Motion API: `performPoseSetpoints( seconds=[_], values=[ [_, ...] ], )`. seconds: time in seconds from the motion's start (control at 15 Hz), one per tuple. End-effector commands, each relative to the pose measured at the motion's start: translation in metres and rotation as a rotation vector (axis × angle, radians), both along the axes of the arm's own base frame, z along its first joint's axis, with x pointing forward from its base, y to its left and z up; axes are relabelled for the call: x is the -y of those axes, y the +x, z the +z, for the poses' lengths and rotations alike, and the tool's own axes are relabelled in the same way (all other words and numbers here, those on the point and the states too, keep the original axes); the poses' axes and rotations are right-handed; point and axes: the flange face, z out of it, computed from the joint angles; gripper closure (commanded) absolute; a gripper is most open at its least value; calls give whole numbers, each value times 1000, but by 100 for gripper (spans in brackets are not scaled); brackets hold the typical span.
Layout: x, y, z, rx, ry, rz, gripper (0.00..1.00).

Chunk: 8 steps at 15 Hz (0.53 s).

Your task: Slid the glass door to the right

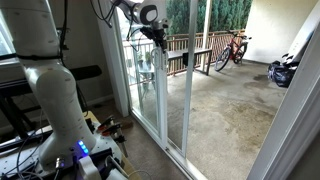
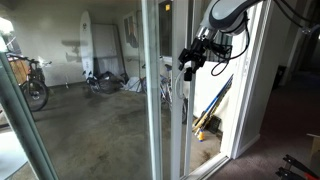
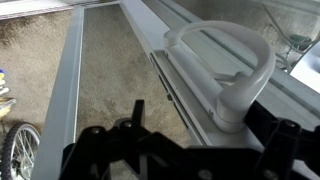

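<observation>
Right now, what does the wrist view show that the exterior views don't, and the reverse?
Wrist only: the white loop handle close up, with the gripper fingers apart, one on each side of the handle's post. Exterior only: the door at full height, the arm, the patio with a red bike, and in an exterior view a surfboard against the wall. Shared: the gripper up against the door's white frame.
</observation>
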Motion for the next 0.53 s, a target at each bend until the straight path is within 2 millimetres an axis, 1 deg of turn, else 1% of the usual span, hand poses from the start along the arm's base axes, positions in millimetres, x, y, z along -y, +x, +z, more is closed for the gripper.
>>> performPoseSetpoints(
  seconds=[0.0,0.13,0.2,0.27,0.47],
  values=[
    [3,12,-23,-49,-10,-25,0],
    [3,15,-32,-63,-27,-29,0],
    [7,15,-34,-74,-63,-37,0],
    [9,16,-34,-72,-74,-41,0],
    [24,14,-30,-82,-139,-66,0]
  ],
)
